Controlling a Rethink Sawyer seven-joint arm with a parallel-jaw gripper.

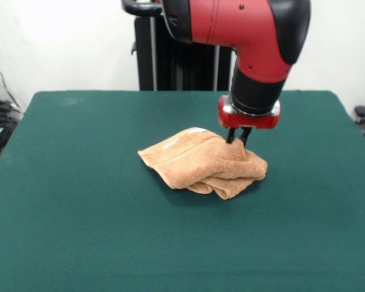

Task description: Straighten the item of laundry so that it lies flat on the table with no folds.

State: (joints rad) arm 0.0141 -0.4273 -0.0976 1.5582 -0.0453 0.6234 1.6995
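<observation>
Towel (201, 161) bunched on table (79, 213); fingers (238, 139) pressed into towel's top, hold unclear.

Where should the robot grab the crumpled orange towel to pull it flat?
Probably the pale-edged corner at the top of the orange towel, coming straight down from above. That edge lies exposed on the bundle, while the lower layers are tucked under in rolled folds on the green table. The gripper is already at the towel's upper right, its tips pressed into the cloth; whether it is holding cannot be told.
</observation>
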